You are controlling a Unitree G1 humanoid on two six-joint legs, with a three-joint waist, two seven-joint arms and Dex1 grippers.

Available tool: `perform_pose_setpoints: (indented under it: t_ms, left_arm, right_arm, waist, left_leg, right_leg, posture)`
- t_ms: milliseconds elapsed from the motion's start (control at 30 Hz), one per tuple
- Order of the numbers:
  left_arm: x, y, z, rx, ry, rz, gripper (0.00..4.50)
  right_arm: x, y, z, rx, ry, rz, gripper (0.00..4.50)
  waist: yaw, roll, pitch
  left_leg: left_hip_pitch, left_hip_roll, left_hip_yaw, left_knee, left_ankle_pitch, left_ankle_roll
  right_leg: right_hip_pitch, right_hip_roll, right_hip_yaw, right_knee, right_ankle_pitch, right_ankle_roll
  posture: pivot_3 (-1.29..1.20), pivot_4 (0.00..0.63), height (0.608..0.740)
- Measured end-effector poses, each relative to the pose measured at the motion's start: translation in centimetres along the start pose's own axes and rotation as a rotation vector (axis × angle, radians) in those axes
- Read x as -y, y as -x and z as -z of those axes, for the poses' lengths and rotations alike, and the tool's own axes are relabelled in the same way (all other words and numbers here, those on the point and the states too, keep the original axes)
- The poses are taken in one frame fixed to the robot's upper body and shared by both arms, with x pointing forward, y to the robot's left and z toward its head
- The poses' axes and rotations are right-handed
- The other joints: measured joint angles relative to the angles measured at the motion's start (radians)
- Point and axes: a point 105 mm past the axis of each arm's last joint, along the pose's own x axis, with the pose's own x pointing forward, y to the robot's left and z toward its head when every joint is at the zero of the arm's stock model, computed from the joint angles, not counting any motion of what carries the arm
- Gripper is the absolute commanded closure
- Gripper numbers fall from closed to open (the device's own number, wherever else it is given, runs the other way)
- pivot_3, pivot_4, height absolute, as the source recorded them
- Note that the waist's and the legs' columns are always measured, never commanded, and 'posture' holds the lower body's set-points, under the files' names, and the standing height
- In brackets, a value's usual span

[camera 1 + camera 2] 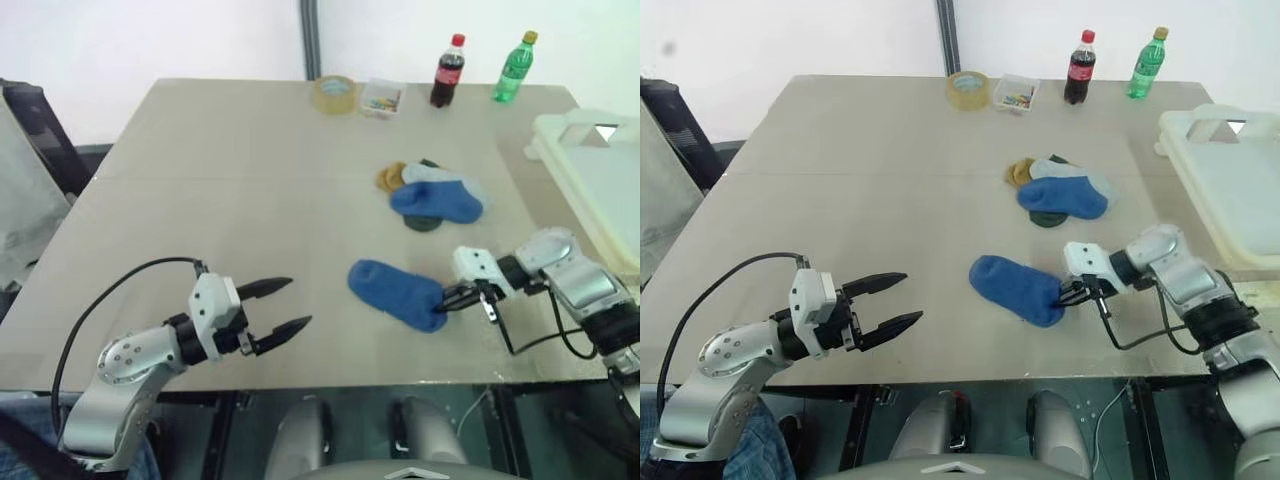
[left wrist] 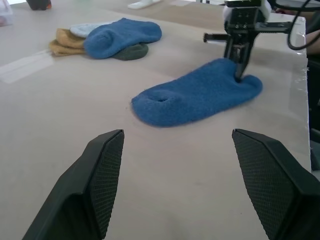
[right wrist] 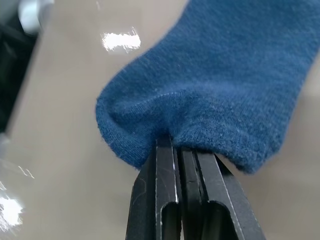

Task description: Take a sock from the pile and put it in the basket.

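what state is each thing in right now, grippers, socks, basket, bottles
left gripper: open, holding nothing, above the table
right gripper: shut on the end of the lone blue sock
lone blue sock: lying flat, apart from the pile
pile: heaped, another blue sock on top
basket: at the table's right edge, no sock visible in it
cola bottle: upright, capped
green bottle: upright, capped

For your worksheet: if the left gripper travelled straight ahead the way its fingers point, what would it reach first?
Probably the lone blue sock, which lies directly ahead between the open fingers of the left gripper. The right gripper is pinching that sock's far end. Only bare table lies between, though depth is uncertain.
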Motion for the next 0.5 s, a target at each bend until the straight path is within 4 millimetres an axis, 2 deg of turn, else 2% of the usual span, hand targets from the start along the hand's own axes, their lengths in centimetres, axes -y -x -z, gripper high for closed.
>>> perform_pose_setpoints:
  t_ms: [200, 500]
  left_arm:
    - [-0.2, -0.1, 0.0, 0.006, -0.004, -0.001, 0.80]
    - [-0.2, -0.5, 0.0, 0.025, -0.009, 0.003, 0.80]
  right_arm:
    - [2.9, -0.4, -0.1, -0.046, 0.257, 0.031, 4.40]
    - [3.3, -1.6, -1.2, 0.012, 0.492, 0.040, 4.40]
  waist:
    - [-0.006, -0.001, 0.000]
    - [-0.019, -0.001, 0.000]
  left_leg:
    - [0.013, 0.001, 0.003, 0.001, 0.000, 0.000]
    - [0.014, 0.003, 0.005, -0.002, 0.001, -0.002]
  right_leg:
    - [0.010, 0.000, 0.002, 0.001, -0.001, 0.002]
    - [0.009, 0.002, 0.006, 0.005, 0.000, -0.001]
  posture:
    - [0.00, 0.150, 0.740]
    - [0.00, 0.150, 0.740]
